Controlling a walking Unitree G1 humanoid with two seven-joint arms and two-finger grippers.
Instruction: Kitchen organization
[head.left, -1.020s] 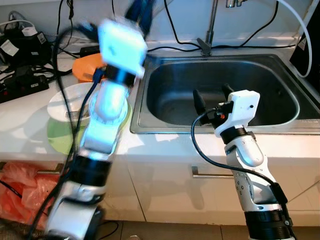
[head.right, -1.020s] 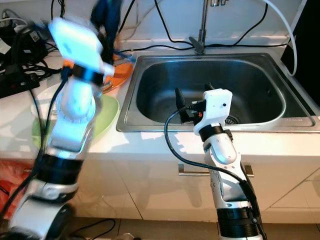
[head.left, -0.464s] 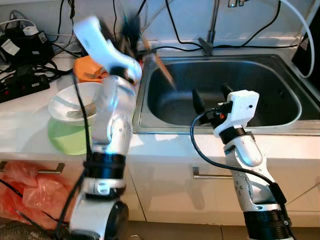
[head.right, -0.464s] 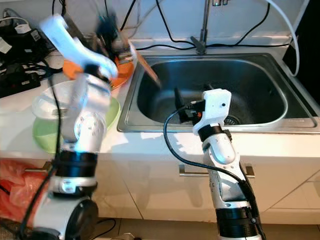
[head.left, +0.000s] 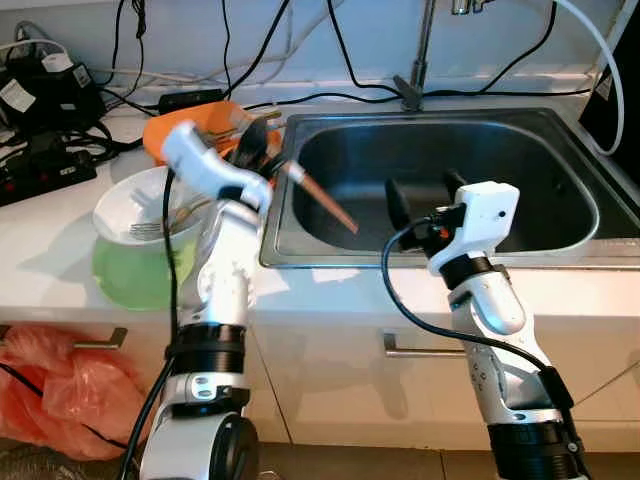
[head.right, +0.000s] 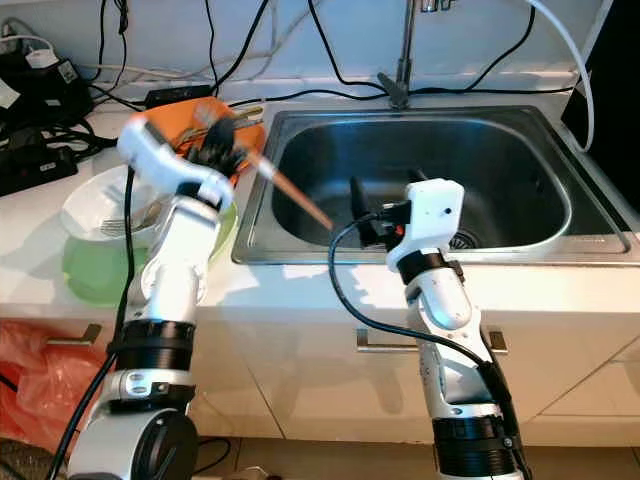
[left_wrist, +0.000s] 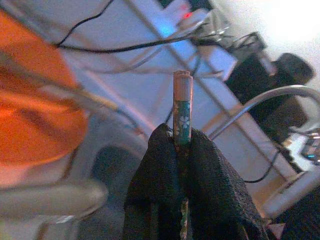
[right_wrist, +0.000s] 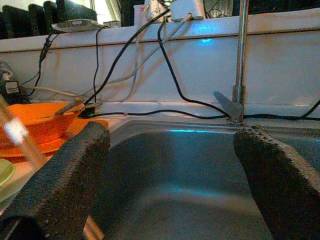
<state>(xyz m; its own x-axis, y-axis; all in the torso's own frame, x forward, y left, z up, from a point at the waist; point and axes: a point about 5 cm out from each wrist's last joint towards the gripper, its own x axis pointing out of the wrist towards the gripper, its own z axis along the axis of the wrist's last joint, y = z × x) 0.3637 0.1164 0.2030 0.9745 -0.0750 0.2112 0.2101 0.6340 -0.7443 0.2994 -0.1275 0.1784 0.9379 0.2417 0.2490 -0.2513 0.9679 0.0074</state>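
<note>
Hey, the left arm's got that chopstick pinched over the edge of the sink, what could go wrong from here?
1. The left gripper pinches the chopstick near one end, so the long free part slanting over the sink might pivot or slip out.
2. A swing back toward the counter may knock the white bowl stacked on the green one, or the utensils in the orange bowl.
3. Cables trail nearby and might snag.

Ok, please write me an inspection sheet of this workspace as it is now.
Surface: white counter around steel sink.
Job's things: chopstick slanting over the sink's left rim; orange bowl with utensils; white bowl with fork, stacked on green plate.
Clutter: power strip.
Grippers: left pincer shut on chopstick; right pincer open at the sink's front edge.
Cables: black cables along the back wall.
Surroundings: faucet; red bag below.
</note>
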